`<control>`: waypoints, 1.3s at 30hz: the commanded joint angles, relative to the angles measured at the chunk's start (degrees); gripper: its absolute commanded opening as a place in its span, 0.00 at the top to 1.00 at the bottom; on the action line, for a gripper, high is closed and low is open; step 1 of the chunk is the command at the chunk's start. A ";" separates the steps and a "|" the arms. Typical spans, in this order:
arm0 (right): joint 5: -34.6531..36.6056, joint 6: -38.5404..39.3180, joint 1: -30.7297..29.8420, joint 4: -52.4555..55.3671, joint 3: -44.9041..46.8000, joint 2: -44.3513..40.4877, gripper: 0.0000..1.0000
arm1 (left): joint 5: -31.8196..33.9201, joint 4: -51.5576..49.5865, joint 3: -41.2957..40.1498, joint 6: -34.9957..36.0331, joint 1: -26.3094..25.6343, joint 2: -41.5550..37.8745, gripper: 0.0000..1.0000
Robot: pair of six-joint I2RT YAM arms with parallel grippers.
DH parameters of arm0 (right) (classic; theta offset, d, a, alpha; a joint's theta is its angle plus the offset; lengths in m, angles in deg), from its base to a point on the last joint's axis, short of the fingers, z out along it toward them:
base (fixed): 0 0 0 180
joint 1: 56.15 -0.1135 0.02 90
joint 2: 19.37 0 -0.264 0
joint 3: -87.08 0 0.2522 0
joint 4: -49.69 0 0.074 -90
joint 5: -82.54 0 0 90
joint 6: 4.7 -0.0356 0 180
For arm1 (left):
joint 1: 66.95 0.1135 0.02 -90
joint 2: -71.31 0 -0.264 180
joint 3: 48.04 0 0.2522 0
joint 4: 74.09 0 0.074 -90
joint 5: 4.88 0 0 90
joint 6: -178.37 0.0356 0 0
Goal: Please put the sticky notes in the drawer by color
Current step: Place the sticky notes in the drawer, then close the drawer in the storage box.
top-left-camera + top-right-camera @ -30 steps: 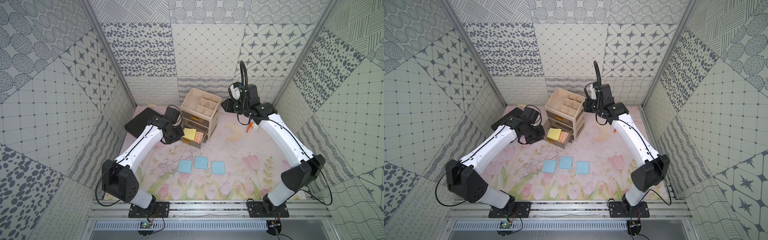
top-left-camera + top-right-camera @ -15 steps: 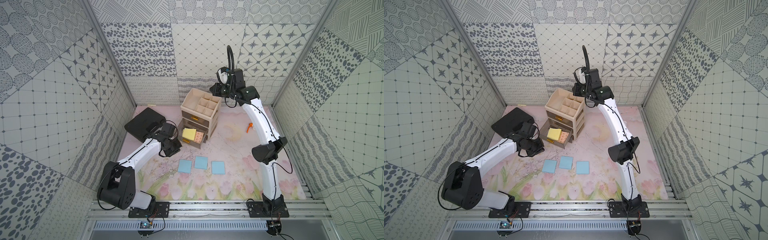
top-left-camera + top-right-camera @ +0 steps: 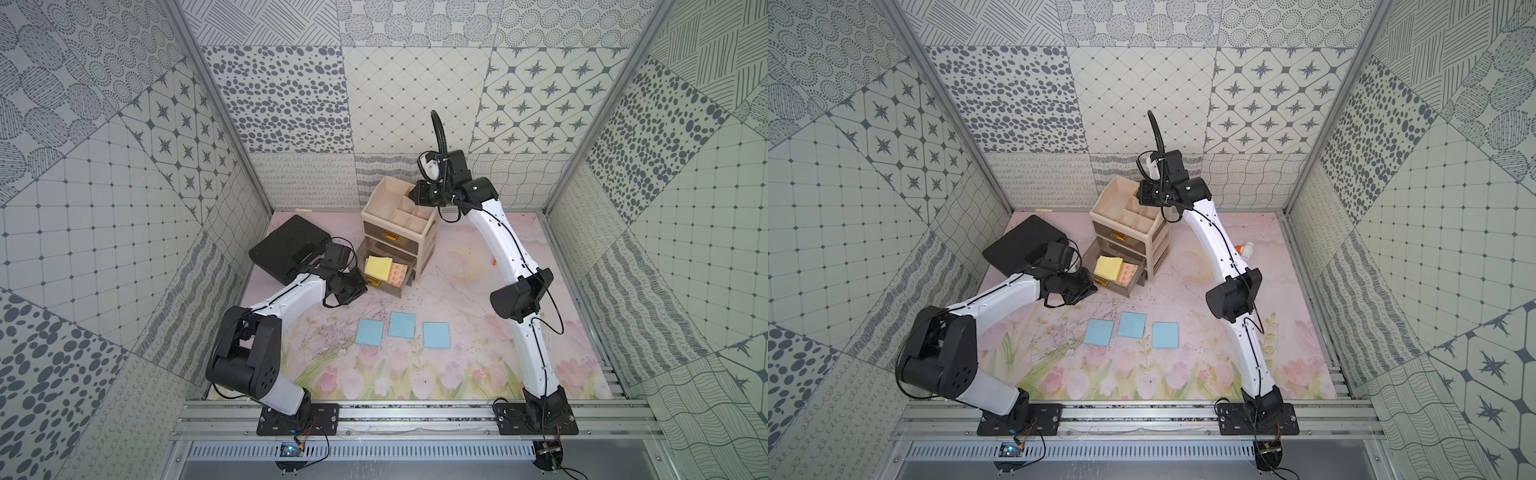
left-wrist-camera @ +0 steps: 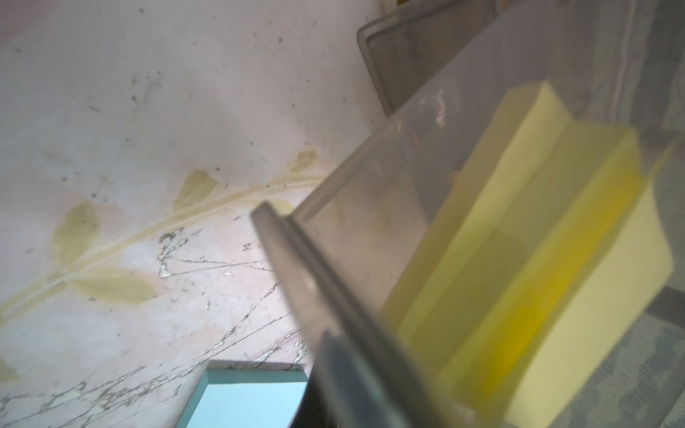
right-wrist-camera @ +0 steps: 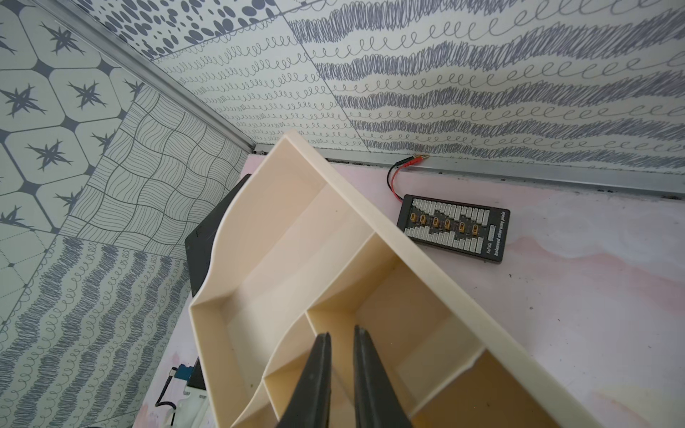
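Patterned walls close in a desk covered by a flowered mat. Nearest the front edge, at its middle, three blue notes lie flat in a row, just beside one another. They look light, thin and bendable. Since they lie flush on the mat, each probably needs a pinch at one edge, and loose top sheets could peel or curl.

Beyond them, toward the left edge, the left end effector sits closed at the front corner of the open drawer, close to its gold handle; whether it pinches anything I cannot tell. Yellow notes lie stacked inside, with pink notes just beside them, perhaps in a lower drawer. The blue notes lie near this end effector, between it and the front edge, untouched.

Farther back, the cabinet stands near the far edge. The right end effector hovers over its tray, fingers slightly parted and empty, well apart from every note. A black case lies at the far left, and a board lies behind the cabinet.
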 commanded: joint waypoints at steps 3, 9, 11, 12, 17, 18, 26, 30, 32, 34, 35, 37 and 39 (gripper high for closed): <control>-0.51 1.78 -0.05 1.33 1.48 0.66 0.84 | -6.03 8.66 4.72 1.17 0.86 4.66 1.00; -1.01 2.79 -0.05 1.77 1.92 0.57 0.85 | -5.84 10.84 7.52 1.80 0.86 6.29 1.00; -1.11 2.86 -0.07 1.85 1.92 0.57 0.85 | -6.01 11.01 8.71 1.85 0.86 6.52 1.00; -1.25 2.75 -0.06 1.85 1.92 0.49 0.85 | -6.38 11.42 8.83 1.66 0.86 6.25 1.00; -0.77 3.43 -0.07 2.19 1.92 0.30 0.85 | -5.00 11.00 8.38 2.12 0.91 2.70 1.00; -0.83 3.52 -0.05 2.25 1.92 0.31 0.86 | -4.65 10.81 8.51 2.47 0.83 2.30 1.00; -2.34 3.56 -0.15 2.86 2.09 0.66 0.87 | -5.16 10.28 14.58 3.30 0.87 6.94 1.00; -2.45 3.93 -0.15 3.05 2.52 0.35 0.88 | -6.26 11.64 17.07 3.03 0.86 10.30 1.00; -2.87 4.06 -0.11 3.06 2.55 0.31 0.88 | -7.29 12.87 18.12 2.69 0.87 11.94 1.00; -3.35 3.98 -0.12 3.04 2.62 0.33 0.88 | -8.02 14.34 19.00 2.32 0.75 13.38 1.00; -3.62 3.98 -0.18 3.07 2.62 0.40 0.88 | -8.29 15.09 19.61 2.09 0.75 14.32 1.00; -3.86 4.05 -0.13 3.32 2.62 0.49 0.88 | -8.59 16.50 20.76 1.68 0.60 15.63 1.00; -3.94 4.22 -0.14 3.56 2.70 0.48 0.89 | -8.66 17.77 22.12 1.57 0.43 16.98 1.00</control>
